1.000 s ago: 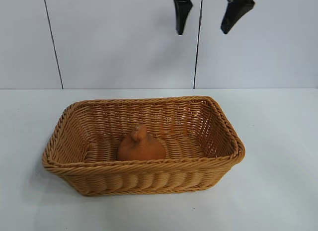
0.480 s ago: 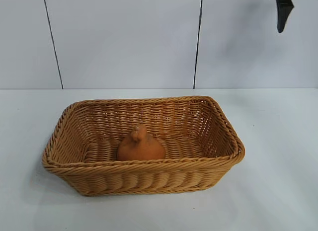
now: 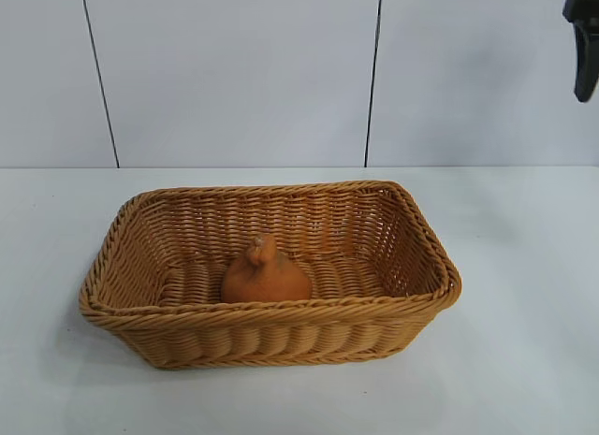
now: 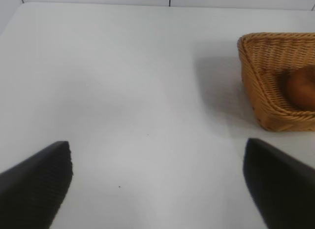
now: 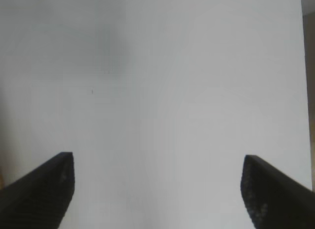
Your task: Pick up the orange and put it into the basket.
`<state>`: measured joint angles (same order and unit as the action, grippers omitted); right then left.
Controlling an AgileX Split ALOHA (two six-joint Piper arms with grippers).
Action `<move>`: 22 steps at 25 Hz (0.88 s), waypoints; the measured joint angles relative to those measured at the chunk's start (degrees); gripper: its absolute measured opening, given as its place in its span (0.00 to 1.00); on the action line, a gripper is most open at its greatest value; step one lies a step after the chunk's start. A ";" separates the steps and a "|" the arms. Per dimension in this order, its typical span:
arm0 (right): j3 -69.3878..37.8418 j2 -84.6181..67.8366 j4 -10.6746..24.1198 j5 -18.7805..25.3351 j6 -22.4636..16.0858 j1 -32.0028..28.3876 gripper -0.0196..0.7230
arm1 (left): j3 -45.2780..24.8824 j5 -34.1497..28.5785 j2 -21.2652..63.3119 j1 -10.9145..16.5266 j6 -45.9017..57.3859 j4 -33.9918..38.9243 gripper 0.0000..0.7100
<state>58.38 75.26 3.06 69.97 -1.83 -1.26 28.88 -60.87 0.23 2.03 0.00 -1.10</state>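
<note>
The orange [image 3: 266, 274], a dull orange lump with a knobby bump on top, lies inside the wicker basket [image 3: 426, 231], near its front wall. My right gripper [image 5: 158, 160] is open and empty, high up and off to the right of the basket; only one of its fingers [image 3: 586, 56] shows at the exterior view's top right edge. My left gripper [image 4: 157, 150] is open and empty over bare table, out of the exterior view. Its wrist view shows a corner of the basket [image 4: 261, 86] with the orange [image 4: 301, 87] inside.
The basket stands in the middle of a white table [image 3: 524, 360] in front of a white panelled wall [image 3: 234, 79]. Nothing else lies on the table.
My right gripper has moved from above the basket to the right, until only one finger shows at the frame's edge. The orange and basket have not moved.
</note>
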 joint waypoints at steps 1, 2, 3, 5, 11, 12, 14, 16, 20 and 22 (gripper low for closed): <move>-3.73 -4.00 -0.36 0.00 0.00 0.00 0.88 | 0.00 0.00 0.00 0.00 0.00 0.00 0.95; -7.14 -7.87 -0.59 0.00 0.00 0.00 0.88 | 0.00 0.00 0.00 0.00 0.00 0.00 0.95; -9.75 -11.12 -0.68 0.06 0.00 0.00 0.88 | 0.00 0.00 0.00 0.00 0.00 0.00 0.95; -15.14 -19.23 -0.73 0.07 0.00 0.00 0.88 | 0.00 0.00 0.00 0.00 0.00 0.00 0.95; -26.77 -43.50 -0.87 -4.63 0.00 0.00 0.88 | 0.00 0.00 0.00 0.00 0.00 0.00 0.95; -27.80 -47.57 -0.87 -5.50 0.00 0.00 0.88 | 0.00 0.00 0.00 0.00 0.00 0.00 0.95; -28.30 -54.34 -1.05 -7.61 0.00 0.00 0.88 | 0.00 0.00 0.00 0.00 0.00 0.00 0.95; -29.10 -60.82 -1.17 -9.10 0.00 0.00 0.88 | 0.00 0.00 0.00 0.00 0.00 0.00 0.95; -30.30 -70.52 -1.69 -10.42 0.05 0.00 0.88 | 0.00 0.00 0.00 0.00 0.00 0.00 0.95; -30.38 -73.96 -1.70 -10.76 0.05 0.00 0.88 | 0.00 0.00 0.00 0.00 0.00 0.00 0.95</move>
<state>28.00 1.30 1.36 59.21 -1.78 -1.26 28.88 -60.87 0.23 2.03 0.00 -1.10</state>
